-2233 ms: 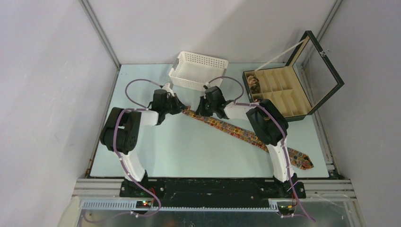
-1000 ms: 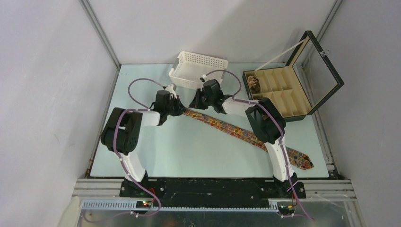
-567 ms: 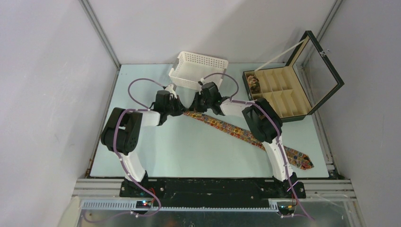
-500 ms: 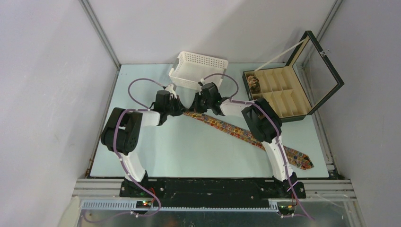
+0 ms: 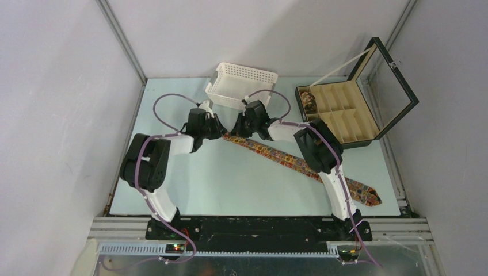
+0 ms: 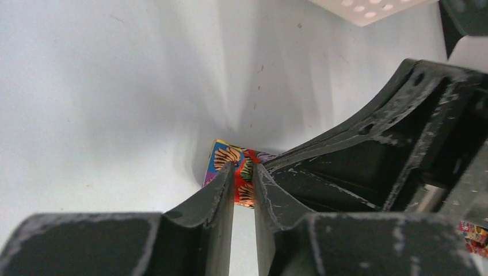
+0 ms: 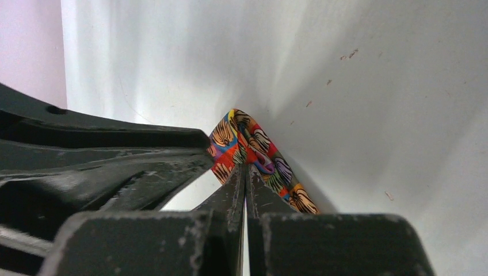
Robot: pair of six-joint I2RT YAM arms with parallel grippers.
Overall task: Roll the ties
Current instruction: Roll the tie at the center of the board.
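One patterned tie [image 5: 288, 160] lies slantwise on the table, its wide end near the front right and its narrow end at the middle back. Both grippers meet at that narrow end. In the left wrist view my left gripper [image 6: 243, 169] has its jaws a narrow gap apart, with the tie's end [image 6: 229, 156] at the tips. My right gripper [image 7: 244, 169] is shut on a fold of the tie [image 7: 270, 167], which bunches up at its tips. From above, the left gripper [image 5: 218, 131] and the right gripper [image 5: 238, 131] nearly touch. A rolled tie [image 5: 309, 102] sits in the box.
A white perforated basket [image 5: 241, 86] stands just behind the two grippers. A black compartmented box [image 5: 345, 121] with its glass lid raised sits at the back right. The right arm's elbow [image 5: 313, 150] hangs over the tie's middle.
The left jaws have parted slightly from shut. The right gripper has shifted a little left towards the left gripper, still holding the tie's narrow end. The left elbow has moved slightly left.
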